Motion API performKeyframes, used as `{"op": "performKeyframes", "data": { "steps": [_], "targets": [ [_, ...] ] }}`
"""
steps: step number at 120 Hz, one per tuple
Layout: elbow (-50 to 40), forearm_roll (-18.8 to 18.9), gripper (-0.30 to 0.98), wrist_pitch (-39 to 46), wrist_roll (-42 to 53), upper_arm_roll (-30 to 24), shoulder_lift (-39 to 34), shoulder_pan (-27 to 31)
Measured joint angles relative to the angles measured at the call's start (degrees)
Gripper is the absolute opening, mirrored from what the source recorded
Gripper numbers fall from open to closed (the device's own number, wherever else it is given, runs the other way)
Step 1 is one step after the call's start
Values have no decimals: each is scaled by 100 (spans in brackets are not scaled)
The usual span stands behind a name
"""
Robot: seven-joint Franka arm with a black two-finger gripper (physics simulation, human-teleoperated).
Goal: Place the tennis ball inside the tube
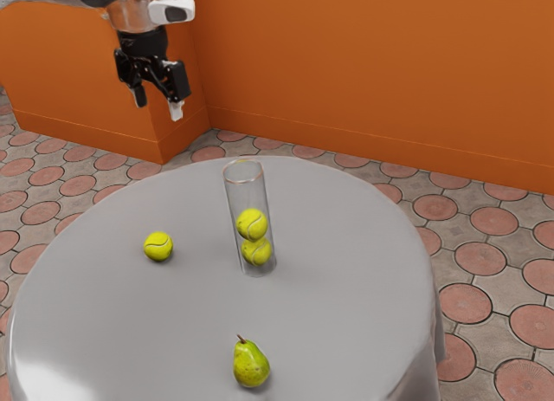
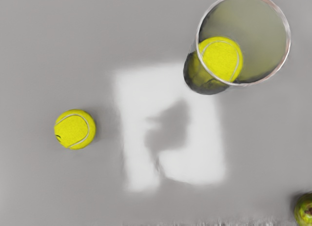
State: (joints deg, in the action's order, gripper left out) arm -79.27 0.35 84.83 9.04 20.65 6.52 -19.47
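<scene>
Okay, black two-finger gripper point(image 1: 158, 103) is open and empty, fingers apart, up above the far side of the round grey-clothed table point(image 1: 173, 332). Main risk: an off-centre grasp, since the loose yellow-green tennis ball point(image 1: 158, 246) is round and could squirt out or roll off if one finger lands first. Next risk: the clear, tall, narrow cylindrical tube point(image 1: 245, 193). Its mouth looks only modestly wider than a ball, so a slightly off release would probably hit the rim, and a bump from a finger could tip it. Two tennis balls are stacked inside; headroom for a third looks okay, though hard to judge through the see-through wall.

Target ball: on the cloth, beside the tube but apart from it, bright felt, pale curved seam, small dark mark near one edge. Green pear point(image 1: 251, 366) sits well apart from both.
</scene>
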Motion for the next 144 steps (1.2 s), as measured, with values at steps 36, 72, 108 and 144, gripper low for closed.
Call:
{"op": "performKeyframes", "data": {
  "steps": [36,72,108,144],
  "targets": [
    [-2218,85,67,503,122,54,-1497,266],
    [-4062,276,67,1937,231,189,-1271,1276],
    [-3568,-238,67,3295,464,149,458,1456],
    [-2815,-738,67,3594,750,-27,1266,1613]
  ]
}}
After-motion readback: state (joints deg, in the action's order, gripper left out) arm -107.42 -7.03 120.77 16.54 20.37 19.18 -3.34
